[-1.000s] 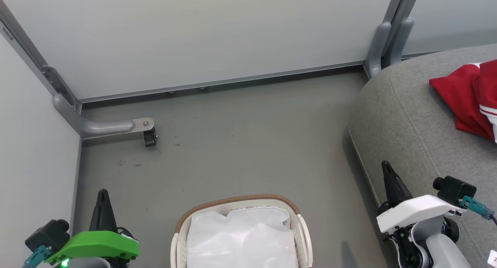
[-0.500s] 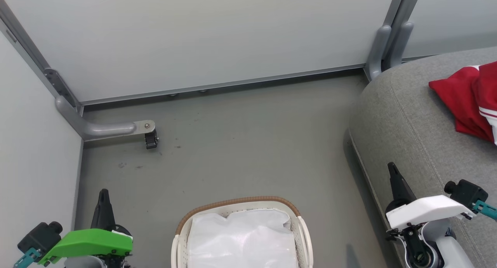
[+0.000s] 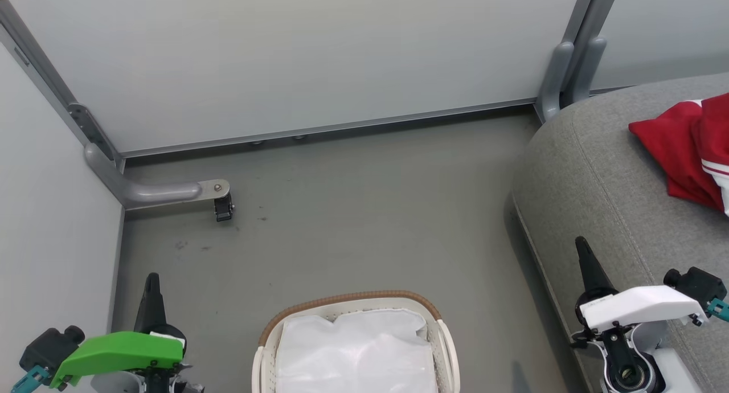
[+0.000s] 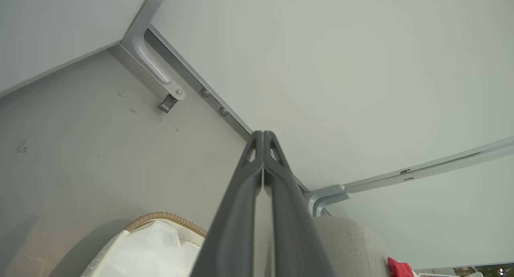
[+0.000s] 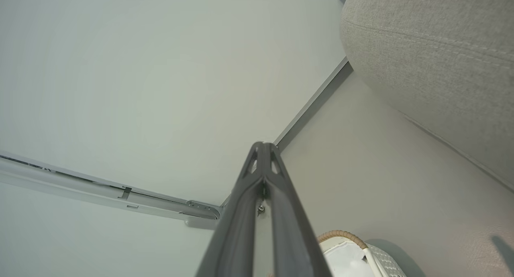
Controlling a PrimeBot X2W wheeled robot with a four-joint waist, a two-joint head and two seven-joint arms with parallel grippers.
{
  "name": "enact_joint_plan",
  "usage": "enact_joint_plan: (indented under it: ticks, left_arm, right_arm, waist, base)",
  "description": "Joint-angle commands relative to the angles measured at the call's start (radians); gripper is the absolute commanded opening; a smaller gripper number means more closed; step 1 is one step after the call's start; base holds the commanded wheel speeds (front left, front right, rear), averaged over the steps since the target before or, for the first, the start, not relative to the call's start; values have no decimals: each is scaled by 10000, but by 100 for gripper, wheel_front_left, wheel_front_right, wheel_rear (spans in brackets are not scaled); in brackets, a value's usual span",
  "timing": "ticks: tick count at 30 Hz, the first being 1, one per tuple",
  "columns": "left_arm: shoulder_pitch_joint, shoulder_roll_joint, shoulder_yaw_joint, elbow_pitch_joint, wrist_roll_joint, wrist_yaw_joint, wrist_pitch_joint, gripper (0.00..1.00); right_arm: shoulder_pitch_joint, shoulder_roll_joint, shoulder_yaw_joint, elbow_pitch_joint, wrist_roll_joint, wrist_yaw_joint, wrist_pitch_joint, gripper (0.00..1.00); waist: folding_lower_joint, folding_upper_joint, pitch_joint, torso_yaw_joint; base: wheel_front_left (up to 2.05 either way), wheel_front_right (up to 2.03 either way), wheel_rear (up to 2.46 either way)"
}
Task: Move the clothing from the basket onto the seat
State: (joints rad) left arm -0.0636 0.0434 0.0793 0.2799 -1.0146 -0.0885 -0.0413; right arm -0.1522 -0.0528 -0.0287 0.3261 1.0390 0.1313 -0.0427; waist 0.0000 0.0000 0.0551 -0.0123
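While the left gripper (image 4: 263, 136) hovered beside the basket (image 3: 347, 298) with its fingers pressed together and empty, the right gripper (image 5: 264, 146), likewise closed and empty, hung at the edge of the seat (image 3: 598, 171), where the clothing (image 3: 680, 148) lay; a white cloth (image 3: 353, 353) filled the basket.

right gripper (image 5: 263, 145) closed (empty) | seat (image 5: 433, 68) upper right | basket (image 5: 341, 233) below
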Motion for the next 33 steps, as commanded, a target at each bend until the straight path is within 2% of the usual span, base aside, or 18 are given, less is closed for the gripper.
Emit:
enact_joint_plan:
  ticks: [1,33]
  left_arm:
    - [-274,68,55,-135,-318,-79,60,0]
    - [-418,85,225,-263,-3355,-278,868,0]
  right_arm:
    - [53,-28,-79,-164,293,-3,77,0]
    - [292,-8,-508,-538,3210,-7,893,0]
  waist:
    - [0,0,-11,3]
    - [0,0,-245,58]
  base:
    - [0,0,0]
    - [0,0,0]
